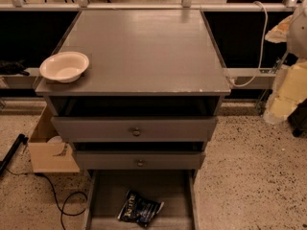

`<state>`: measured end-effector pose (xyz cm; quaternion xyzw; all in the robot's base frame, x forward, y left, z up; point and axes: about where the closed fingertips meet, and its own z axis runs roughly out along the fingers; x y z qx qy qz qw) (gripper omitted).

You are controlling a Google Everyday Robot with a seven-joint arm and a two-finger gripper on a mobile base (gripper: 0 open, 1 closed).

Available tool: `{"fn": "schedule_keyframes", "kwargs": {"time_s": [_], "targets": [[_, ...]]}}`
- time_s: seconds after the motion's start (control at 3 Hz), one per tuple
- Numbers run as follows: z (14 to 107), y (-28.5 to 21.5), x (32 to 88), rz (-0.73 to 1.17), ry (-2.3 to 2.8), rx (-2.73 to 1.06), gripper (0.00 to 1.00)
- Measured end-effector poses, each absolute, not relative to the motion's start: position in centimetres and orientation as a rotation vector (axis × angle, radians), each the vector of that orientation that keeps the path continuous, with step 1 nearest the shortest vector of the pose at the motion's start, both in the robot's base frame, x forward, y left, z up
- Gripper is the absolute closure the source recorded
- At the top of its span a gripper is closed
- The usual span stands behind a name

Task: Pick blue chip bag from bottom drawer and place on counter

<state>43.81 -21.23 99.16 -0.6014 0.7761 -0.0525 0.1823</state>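
The blue chip bag lies crumpled on the floor of the bottom drawer, which is pulled open at the bottom of the view. The bag rests near the drawer's front, a little left of centre. Above it, the counter spreads wide and grey. My arm shows as pale shapes at the right edge, and the gripper hangs beside the cabinet's right side well above counter height. It is far from the bag and nothing is seen in it.
A white bowl sits on the counter's front left corner. Two knobbed drawers stand slightly open above the bottom one. A cardboard box and a black cable lie on the speckled floor to the left. A white cable hangs at the right.
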Motion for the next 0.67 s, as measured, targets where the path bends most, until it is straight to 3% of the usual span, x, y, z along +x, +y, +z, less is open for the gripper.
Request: {"fn": "schedule_keyframes", "kwargs": {"time_s": [0.67], "targets": [[98.9,-22.4,44.2,-0.115,2.208,-1.669,0.0]]}}
